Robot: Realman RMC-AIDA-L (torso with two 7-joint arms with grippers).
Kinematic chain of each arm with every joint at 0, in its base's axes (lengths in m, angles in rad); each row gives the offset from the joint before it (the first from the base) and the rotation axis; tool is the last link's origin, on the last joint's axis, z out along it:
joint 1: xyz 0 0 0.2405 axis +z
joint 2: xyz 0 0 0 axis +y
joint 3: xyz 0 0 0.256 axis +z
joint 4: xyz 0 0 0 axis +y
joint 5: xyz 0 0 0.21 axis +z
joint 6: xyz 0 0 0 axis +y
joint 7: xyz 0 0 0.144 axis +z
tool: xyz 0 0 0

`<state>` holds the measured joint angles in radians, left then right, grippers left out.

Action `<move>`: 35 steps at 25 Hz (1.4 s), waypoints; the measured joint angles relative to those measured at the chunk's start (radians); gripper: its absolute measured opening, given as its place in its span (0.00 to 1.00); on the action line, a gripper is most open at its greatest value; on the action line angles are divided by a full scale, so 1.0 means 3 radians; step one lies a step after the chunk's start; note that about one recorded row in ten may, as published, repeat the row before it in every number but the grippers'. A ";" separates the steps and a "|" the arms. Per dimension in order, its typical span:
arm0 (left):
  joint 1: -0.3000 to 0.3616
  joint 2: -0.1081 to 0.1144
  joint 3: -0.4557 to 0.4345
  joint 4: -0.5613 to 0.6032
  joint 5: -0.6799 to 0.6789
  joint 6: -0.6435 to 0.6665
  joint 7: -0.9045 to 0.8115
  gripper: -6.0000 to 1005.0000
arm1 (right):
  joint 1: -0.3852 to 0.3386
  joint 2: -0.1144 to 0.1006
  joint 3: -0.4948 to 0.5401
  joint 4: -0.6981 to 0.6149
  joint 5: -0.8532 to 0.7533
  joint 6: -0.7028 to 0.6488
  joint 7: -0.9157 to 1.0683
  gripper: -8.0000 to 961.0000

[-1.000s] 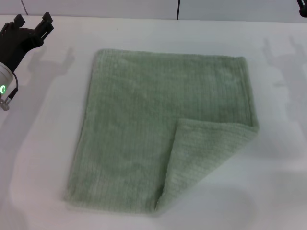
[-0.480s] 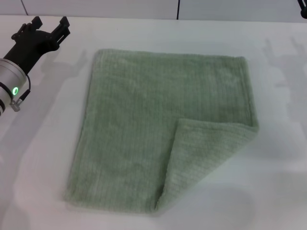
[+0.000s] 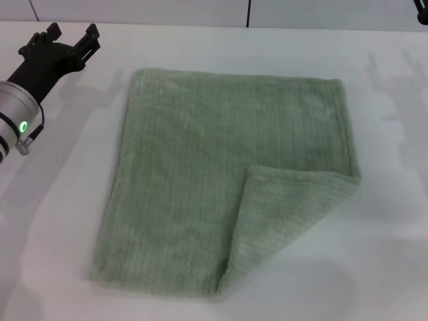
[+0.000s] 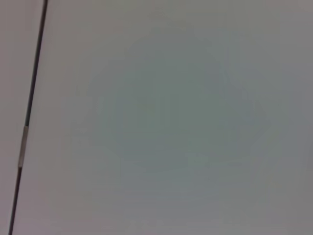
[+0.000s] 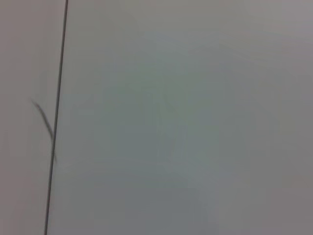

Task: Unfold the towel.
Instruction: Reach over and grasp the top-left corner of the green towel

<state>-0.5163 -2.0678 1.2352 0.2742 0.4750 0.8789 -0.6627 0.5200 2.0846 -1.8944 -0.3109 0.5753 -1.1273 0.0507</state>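
The pale sage-green towel (image 3: pixel 207 167) lies flat on the white table (image 3: pixel 388 254) in the head view. Its near right corner (image 3: pixel 287 207) is folded over onto the cloth, ribbed underside up. My left gripper (image 3: pixel 70 35) is open and empty above the table at the far left, clear of the towel's far left corner. My right gripper shows only as a dark tip (image 3: pixel 422 10) at the top right edge. Both wrist views show only bare pale surface with a dark seam line, and no towel.
A dark seam (image 3: pixel 248 13) runs up the pale wall behind the table. Bare white table surrounds the towel on all sides. Arm shadows fall on the table at far left and far right.
My left gripper moved right between one second ago and half a second ago, then held almost still. The towel has not moved.
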 joint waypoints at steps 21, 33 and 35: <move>-0.0109 0.0036 0.0869 0.0020 0.0033 0.0051 0.0015 0.44 | -0.0009 0.0000 0.0014 0.0004 0.0023 0.0046 -0.0010 0.75; -0.0249 0.0008 0.1121 -0.0002 0.0033 -0.0389 0.0012 0.08 | 0.0006 -0.0002 0.0000 0.0002 0.0007 0.0046 -0.0009 0.75; -0.0256 0.0006 0.1135 -0.0002 0.0032 -0.0426 0.0008 0.04 | 0.0014 -0.0003 -0.0004 -0.0005 0.0001 0.0050 -0.0007 0.75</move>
<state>-0.5930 -2.0661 1.5758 0.2736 0.4847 0.7511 -0.6603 0.5243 2.0837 -1.8954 -0.3122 0.5756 -1.1124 0.0486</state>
